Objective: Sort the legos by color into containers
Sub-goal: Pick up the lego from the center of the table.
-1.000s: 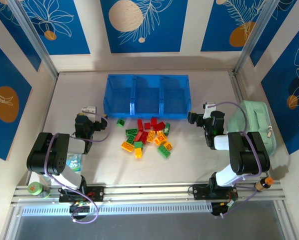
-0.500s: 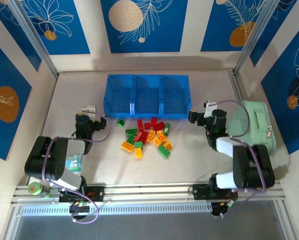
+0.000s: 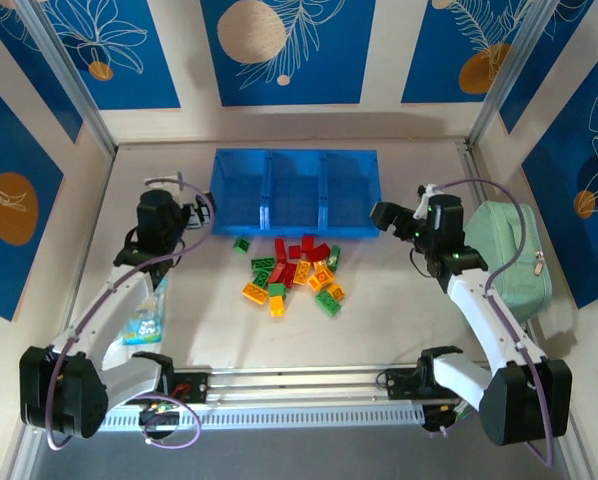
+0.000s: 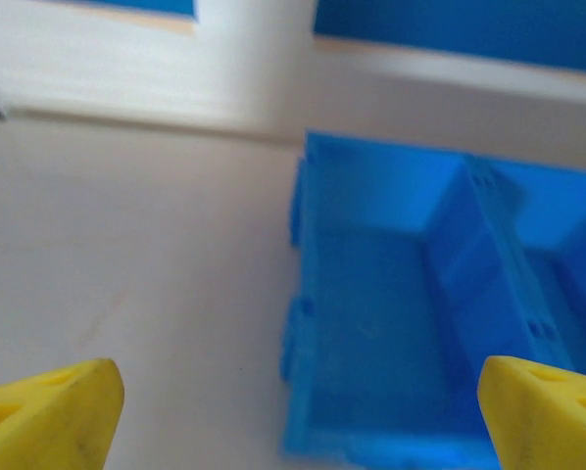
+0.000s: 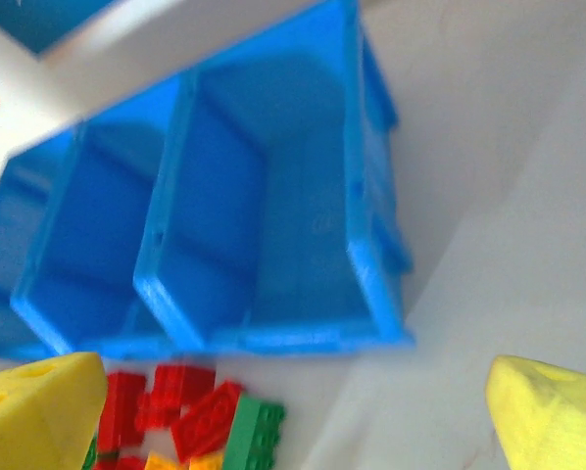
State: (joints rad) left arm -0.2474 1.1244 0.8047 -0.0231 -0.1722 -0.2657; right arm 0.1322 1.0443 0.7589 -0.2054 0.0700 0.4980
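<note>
Blue containers [image 3: 297,153] lie empty behind the piled legos [image 3: 291,270], so left gripper [image 3: 201,212] and right gripper [image 3: 381,216] flank them wide-jawed, unladen.

— What do the containers [image 3: 295,190] look like?
— Three joined translucent blue compartments in one row, upright on the table [image 3: 399,300], tops open, bare floors showing.
— And the legos [image 3: 292,268]?
— A loose heap just in front of the containers' near wall, before the middle and right compartments. Red, green and orange-yellow bricks are mixed, many touching.
— Any strays?
— One green lego [image 3: 241,244] lies apart, before the left compartment.
</note>
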